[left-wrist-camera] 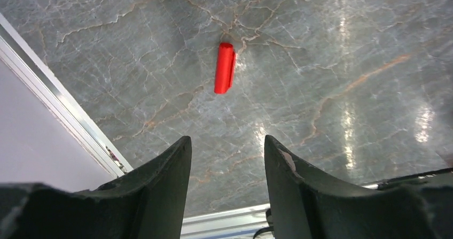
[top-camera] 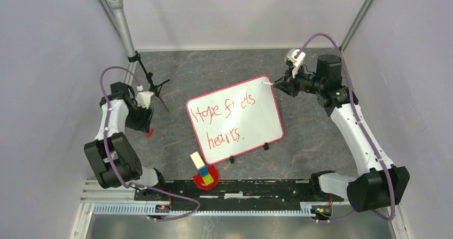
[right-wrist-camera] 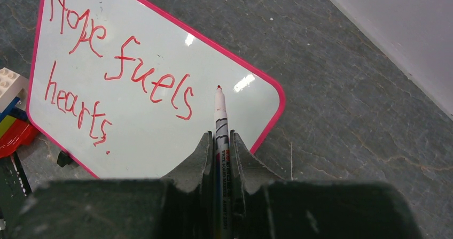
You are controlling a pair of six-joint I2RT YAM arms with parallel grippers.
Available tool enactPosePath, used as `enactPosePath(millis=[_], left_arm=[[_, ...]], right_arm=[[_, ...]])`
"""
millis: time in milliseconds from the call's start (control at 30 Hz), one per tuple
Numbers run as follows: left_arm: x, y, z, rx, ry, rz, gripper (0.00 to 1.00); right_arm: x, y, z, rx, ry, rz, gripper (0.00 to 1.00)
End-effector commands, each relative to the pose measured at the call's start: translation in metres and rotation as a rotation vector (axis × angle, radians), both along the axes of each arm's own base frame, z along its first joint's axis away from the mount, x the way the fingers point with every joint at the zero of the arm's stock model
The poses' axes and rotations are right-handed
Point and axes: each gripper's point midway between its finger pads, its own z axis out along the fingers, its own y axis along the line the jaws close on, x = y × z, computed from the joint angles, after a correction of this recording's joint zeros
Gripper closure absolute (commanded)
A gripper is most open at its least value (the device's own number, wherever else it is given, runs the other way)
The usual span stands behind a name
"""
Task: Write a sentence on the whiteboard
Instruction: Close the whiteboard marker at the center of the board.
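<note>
Whiteboard (top-camera: 256,122), mid-table, sentence written: right gripper (right-wrist-camera: 220,140) clamped on the marker (right-wrist-camera: 220,116), left gripper (left-wrist-camera: 227,148) wide open and empty near the cap (left-wrist-camera: 225,68); we should hold the tip clear of the ink when recapping

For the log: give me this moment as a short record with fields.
board: stands tilted, reads "Hope fuels hearts." in red
right gripper: shut on marker
marker: uncapped, tip over board beside "fuels"; contact unclear
left gripper: open, above cap
cap: red, lying on table, apart from board
task: sentence looks finished, full stop included
</note>
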Motion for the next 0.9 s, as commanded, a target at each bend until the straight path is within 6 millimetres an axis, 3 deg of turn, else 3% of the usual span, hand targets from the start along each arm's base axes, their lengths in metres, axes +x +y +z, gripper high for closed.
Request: enactPosePath(millis=[0, 300, 700, 867], left_arm=[[0.023, 0.012, -0.014, 0.087, -0.04, -0.07, 0.42], [0.04, 0.003, -0.054, 0.137, 0.065, -0.108, 0.44], [0.013, 0.0, -0.08, 0.132, 0.144, -0.136, 0.47], [0.009, 0.0, -0.086, 0.081, 0.143, -0.115, 0.55]], right_arm=[[0.007, 0.002, 0.021, 0.022, -0.063, 0.025, 1.0], [0.009, -0.003, 0.012, -0.011, -0.058, 0.025, 1.0], [0.008, -0.003, 0.011, -0.016, -0.057, 0.034, 1.0], [0.008, -0.003, 0.012, -0.014, -0.053, 0.034, 1.0]])
